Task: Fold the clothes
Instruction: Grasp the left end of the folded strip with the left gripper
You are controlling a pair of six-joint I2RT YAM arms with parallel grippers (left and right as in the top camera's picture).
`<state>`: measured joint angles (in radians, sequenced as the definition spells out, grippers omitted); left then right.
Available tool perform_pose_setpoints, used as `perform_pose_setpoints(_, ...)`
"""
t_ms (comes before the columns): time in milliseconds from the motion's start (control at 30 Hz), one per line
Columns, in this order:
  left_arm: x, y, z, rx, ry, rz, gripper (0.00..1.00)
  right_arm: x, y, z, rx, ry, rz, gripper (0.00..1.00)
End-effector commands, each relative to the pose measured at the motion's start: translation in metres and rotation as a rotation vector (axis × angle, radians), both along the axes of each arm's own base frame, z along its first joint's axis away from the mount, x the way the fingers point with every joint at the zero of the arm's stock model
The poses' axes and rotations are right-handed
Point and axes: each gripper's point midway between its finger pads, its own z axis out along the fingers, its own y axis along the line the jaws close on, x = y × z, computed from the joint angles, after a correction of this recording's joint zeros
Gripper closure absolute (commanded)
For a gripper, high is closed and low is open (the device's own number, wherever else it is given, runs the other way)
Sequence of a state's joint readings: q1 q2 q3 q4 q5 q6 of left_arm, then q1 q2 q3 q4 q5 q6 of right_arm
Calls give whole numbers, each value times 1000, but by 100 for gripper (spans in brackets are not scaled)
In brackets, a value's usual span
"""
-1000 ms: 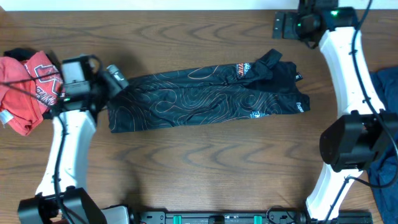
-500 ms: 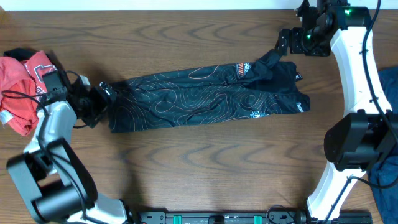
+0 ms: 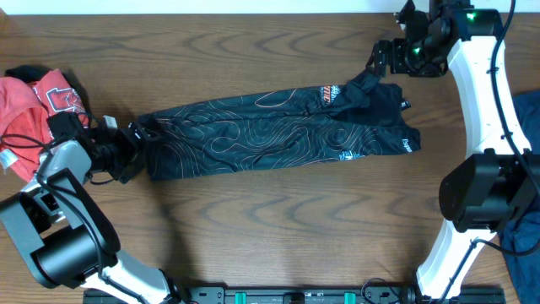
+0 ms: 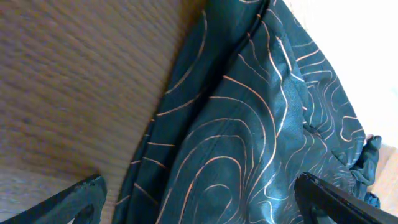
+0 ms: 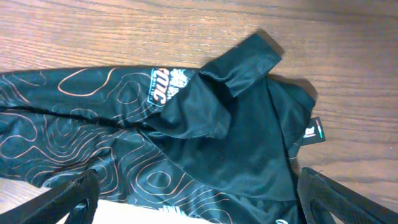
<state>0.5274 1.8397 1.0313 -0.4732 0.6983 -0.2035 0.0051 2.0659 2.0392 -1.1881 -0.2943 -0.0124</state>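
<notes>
One black jersey (image 3: 278, 131) is seen overhead as a long strip on the tabletop (image 3: 253, 228), left gripper (image 3: 133, 139) at its L end, right gripper (image 3: 377, 63) by the R sleeve. L wrist: jaws wide apart over cloth, nothing clamped. R wrist: same. Pre-grasp is judged; ends need pinching next. Fingertips cut off, under-layers hidden.

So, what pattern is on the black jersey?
Thin orange contour lines; jersey clearest in left wrist view.

No wording reads clearly. The black jersey (image 5: 205, 143) bears a white logo (image 5: 163, 87) toward its far right end, letters illegible. The white print (image 3: 59, 100) on the left red garment (image 3: 21, 118) is equally unreadable.
</notes>
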Motion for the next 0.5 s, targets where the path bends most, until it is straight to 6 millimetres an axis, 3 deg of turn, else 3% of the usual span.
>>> perform_pose_setpoints(0,-4,-5,-8,-5,23,-31,2,1,9,8,20,-25,38,1)
perform_pose_setpoints(300,-6,-31,-27,-32,73,-104,0,2,14,10,43,-34,51,1)
perform_pose_setpoints(400,-8,-41,-38,-53,102,-128,9,1,14,10,43,-33,51,1)
perform_pose_setpoints(467,-8,-49,-45,-78,108,-143,26,1,14,10,43,-33,51,1)
